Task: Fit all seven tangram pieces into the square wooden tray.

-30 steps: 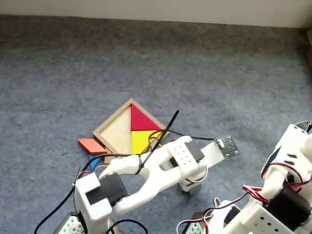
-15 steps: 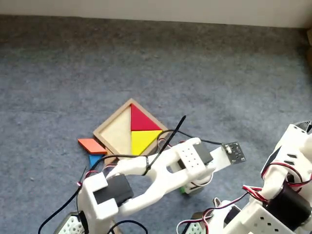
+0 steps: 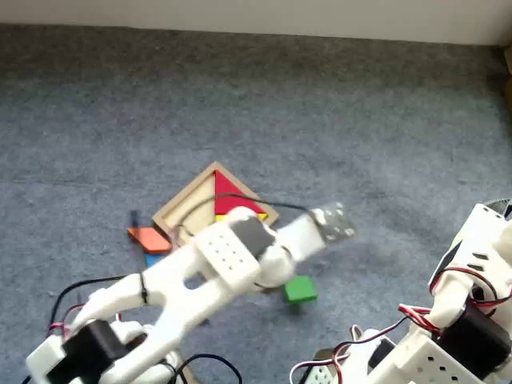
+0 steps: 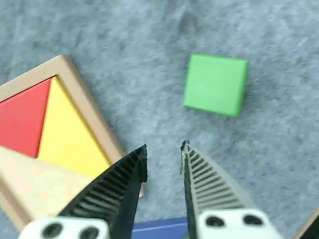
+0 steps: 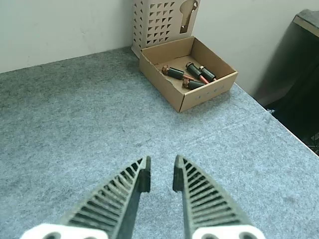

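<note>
**Task status.** The grey counter (image 3: 360, 120) carries the square wooden tray (image 3: 186, 210), which sits as a diamond at the centre of the high view.
- Two of the seven pieces are seated: the red triangle (image 3: 228, 192) and the yellow triangle (image 4: 70, 134). They lie edge to edge in the right half of the tray.
- The left half of the tray is bare wood.
- By this count five pieces are left to fit, so the task is judged to be at an early stage.
- Three loose pieces lie on the counter:
  - The green square (image 3: 300, 289) is at lower centre, well apart from the tray.
  - The orange piece (image 3: 149, 237) is just beside the tray's lower-left rim.
  - The blue piece (image 3: 152, 260) is directly below the orange one.

**Arm pose.** The left arm (image 3: 200, 272) extends diagonally from the lower left to the centre of the high view and crosses the tray's lower corner.
- The left claw (image 4: 163, 149) is parted by a narrow gap and grips nothing.
- It points down at bare counter between the tray rim and the green square.

The right arm (image 3: 464, 320) is folded at the lower right, well apart from the pieces.
- The right claw (image 5: 159, 167) is also narrowly parted and empty.
</note>
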Action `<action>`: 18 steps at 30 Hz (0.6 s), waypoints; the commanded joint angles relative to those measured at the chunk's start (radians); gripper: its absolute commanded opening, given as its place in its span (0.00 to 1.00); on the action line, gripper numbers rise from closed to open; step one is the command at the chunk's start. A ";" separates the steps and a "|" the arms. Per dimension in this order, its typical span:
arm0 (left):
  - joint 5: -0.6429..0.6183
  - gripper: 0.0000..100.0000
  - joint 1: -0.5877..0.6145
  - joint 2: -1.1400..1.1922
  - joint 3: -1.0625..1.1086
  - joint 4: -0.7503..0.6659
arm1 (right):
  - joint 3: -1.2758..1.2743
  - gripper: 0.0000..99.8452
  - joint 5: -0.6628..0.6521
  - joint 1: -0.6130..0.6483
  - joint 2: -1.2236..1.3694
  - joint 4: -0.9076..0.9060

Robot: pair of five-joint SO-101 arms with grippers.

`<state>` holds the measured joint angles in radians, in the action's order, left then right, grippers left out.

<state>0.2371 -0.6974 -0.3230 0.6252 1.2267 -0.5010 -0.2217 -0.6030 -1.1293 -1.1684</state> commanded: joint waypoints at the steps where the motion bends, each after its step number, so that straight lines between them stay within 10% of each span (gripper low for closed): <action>1: 0.123 0.12 0.137 -0.125 0.035 0.008 | -0.025 0.09 0.002 0.015 -0.005 -0.027; 18: -0.074 0.30 -0.001 -0.185 0.111 -0.087 | -0.349 0.09 0.002 0.142 -0.010 -0.193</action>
<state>0.1880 -0.6099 -0.4887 0.7173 1.2083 -0.8324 -0.2217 -0.4741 -1.1293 -1.3479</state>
